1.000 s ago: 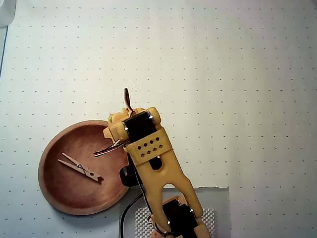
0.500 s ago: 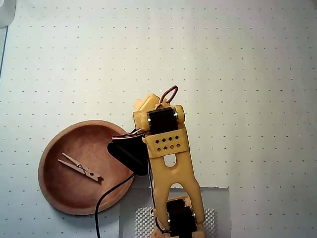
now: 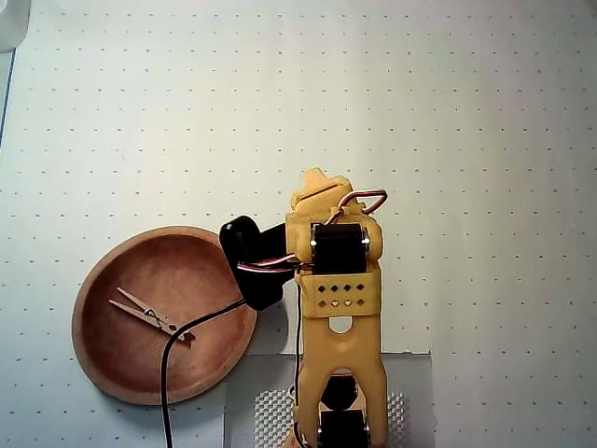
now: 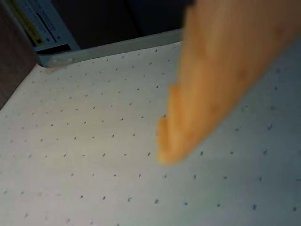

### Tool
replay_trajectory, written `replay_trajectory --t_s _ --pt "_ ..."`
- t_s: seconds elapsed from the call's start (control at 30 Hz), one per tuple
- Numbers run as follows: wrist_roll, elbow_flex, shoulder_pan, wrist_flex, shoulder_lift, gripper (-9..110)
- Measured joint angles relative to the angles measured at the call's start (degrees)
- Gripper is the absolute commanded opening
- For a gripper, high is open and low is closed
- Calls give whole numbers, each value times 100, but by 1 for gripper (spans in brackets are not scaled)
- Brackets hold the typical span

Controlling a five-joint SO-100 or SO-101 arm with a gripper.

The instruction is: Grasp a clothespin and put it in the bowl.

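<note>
In the overhead view, the bowl (image 3: 103,359) is set on the dotted mat (image 3: 466,112) at the lower left. The clothespin (image 3: 149,315) is laid inside the bowl, slanted, near its middle. A cable (image 3: 168,373) is draped across the bowl's right part and over its lower rim, touching the clothespin's right end. The arm (image 3: 338,308) is placed just right of the bowl, rising from the bottom edge. In the wrist view, a finger (image 4: 207,94) is seen above the mat (image 4: 94,165).
</note>
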Motion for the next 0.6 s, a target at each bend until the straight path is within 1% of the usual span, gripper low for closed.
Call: replay_trajectory --t_s 0.27,0.6 --pt "404 62 299 0 606 26" --pt "439 817 325 0 1995 26"
